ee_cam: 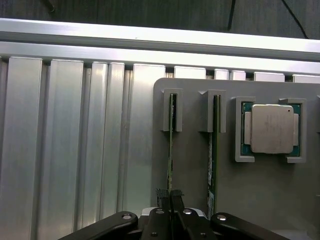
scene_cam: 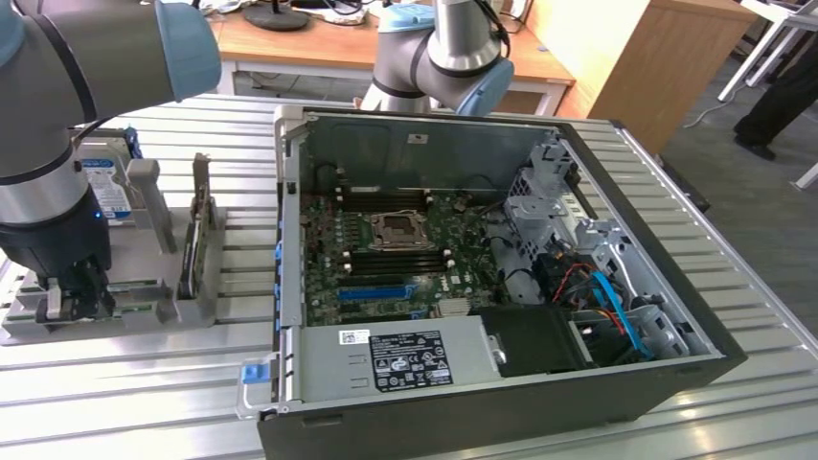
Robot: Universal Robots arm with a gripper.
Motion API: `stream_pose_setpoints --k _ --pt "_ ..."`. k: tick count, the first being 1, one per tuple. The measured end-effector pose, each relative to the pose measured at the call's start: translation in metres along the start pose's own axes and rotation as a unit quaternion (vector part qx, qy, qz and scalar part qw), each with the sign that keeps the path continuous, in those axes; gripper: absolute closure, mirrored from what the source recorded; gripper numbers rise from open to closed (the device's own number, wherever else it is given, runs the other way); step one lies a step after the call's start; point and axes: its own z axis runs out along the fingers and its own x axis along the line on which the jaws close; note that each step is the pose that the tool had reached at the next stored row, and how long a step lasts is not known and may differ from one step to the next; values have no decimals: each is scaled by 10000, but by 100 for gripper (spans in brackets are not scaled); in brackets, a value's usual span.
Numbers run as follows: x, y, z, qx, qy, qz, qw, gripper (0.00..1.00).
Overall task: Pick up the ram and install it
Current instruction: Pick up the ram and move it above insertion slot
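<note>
Pinched between jaws of gripper (ee_cam: 170, 195): ram (ee_cam: 171, 150), edge-on, held upright in slot of fixture (ee_cam: 192, 162) for straight lift. Just beside jaws: second stick (ee_cam: 212, 150). Further off: processor (ee_cam: 271, 128).

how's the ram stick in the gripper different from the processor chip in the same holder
The ram stands on edge in its slot, a long thin green strip; the processor chip lies flat, square, silver face up. The gripper is shut on the ram; the processor chip is untouched. Both sit in the grey holder.
</note>
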Motion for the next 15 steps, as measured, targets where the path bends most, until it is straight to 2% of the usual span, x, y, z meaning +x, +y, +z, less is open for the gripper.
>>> stream_pose_setpoints --k 15 --pt "0 0 4 4 0 0 10000 88"
